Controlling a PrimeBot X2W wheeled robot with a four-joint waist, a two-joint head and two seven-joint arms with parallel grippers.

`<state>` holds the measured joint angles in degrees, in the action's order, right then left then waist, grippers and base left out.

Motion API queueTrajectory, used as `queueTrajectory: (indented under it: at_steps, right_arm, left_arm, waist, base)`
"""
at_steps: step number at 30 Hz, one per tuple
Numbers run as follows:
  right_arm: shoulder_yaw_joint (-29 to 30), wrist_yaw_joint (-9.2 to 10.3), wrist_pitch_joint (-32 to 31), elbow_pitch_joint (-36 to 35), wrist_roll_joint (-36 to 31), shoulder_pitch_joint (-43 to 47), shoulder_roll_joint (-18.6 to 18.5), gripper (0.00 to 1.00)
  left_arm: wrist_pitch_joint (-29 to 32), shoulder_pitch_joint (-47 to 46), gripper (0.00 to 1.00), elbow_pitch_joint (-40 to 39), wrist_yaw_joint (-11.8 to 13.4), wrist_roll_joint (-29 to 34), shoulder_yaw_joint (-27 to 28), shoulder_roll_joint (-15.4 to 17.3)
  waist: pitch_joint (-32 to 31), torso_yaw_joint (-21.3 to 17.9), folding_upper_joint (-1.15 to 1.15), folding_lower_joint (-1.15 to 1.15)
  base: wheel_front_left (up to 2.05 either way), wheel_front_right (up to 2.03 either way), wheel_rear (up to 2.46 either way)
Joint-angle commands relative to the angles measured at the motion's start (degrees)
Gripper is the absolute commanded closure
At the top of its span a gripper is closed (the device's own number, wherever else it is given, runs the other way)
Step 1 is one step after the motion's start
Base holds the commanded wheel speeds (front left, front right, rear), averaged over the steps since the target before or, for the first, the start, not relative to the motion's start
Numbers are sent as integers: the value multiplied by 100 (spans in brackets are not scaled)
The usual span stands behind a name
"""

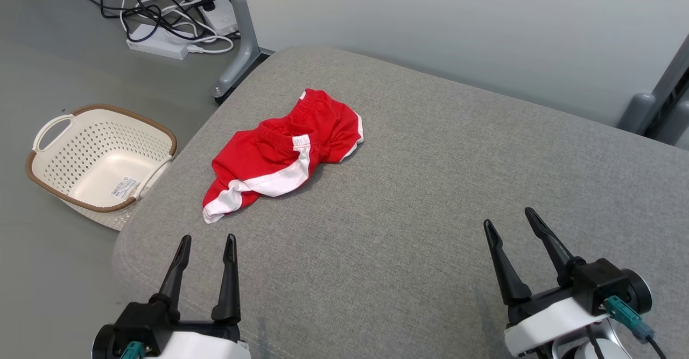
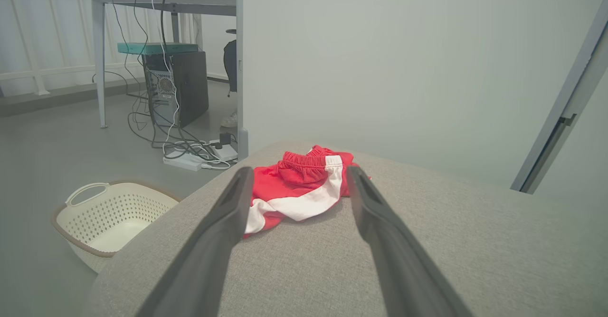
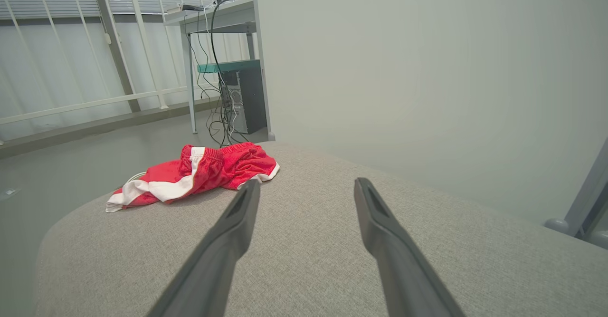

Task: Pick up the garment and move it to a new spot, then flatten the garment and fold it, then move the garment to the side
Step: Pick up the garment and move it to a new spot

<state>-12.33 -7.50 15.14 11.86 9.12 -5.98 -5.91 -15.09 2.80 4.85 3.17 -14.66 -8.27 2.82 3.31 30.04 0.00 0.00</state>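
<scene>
Starting at the left: a cream laundry basket [image 1: 97,141] sits on the floor just beside the left edge of the grey cushion [image 1: 403,187]. Next comes the left tool [image 1: 209,238], hovering over the cushion's near-left corner, fingers spread wide and nothing between them.

Now the garment: a pair of red shorts [image 1: 280,157] with white side stripes, crumpled in a heap on the far-left part of the cushion and not far from that left edge. In the left wrist view the shorts sit framed between the two fingers, so I'd say this arm is lined up for the pick.

Over at the cushion's near-right corner, the right tool [image 1: 508,216] also stands wide open and empty, well apart from the shorts.

Nothing is lifted yet, so the pick-up looks like the job in hand. To do it well:

- The left tool is the natural choice, being nearer.
- The bunched elastic waistband [image 1: 282,132] stands proud of the cushion and gives the fingers something to close on. The flat hem lies tight against the upholstery.
- Come down steeply and stop short of digging in, or the grey cover may get pinched along with the cloth.
- Take more than one layer so the fabric doesn't slide out.
- Lift until the trailing leg clears before carrying it across.
- Head for the middle of the cushion. Both arms look able to reach that spot for flattening, and it is away from the drop toward the basket.
</scene>
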Motion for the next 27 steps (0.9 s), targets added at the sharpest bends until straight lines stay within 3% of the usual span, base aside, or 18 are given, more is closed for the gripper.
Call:
queueTrajectory:
  at_steps: [1,10,16,21,27]
  right_arm:
    - [-7,2,1,11,35,-37,-49,0]
    - [11,2,0,-53,-83,-71,-78,0]
    - [30,2,0,-329,-244,-378,-265,0]
    - [-13,2,0,-606,-370,-707,-522,0]
    - [-198,2,-68,-904,-494,-1042,-730,0]
  left_arm:
    - [-4,-50,0,-16,45,-37,20,20]
    - [-4,-88,0,-16,30,-69,69,19]
    - [-5,-545,0,336,-98,-310,86,20]
    - [-5,-1247,0,788,-312,-140,356,24]
    - [280,-2477,0,1808,-632,-47,441,480]
  waist:
    - [0,-1,0,0]
    - [105,-23,0,0]
    - [803,-262,0,0]
    - [1477,-514,0,0]
    - [2086,-806,0,0]
  base:
    - [0,0,0]
    - [0,0,0]
    - [0,0,0]
    - [0,0,0]
    - [0,0,0]
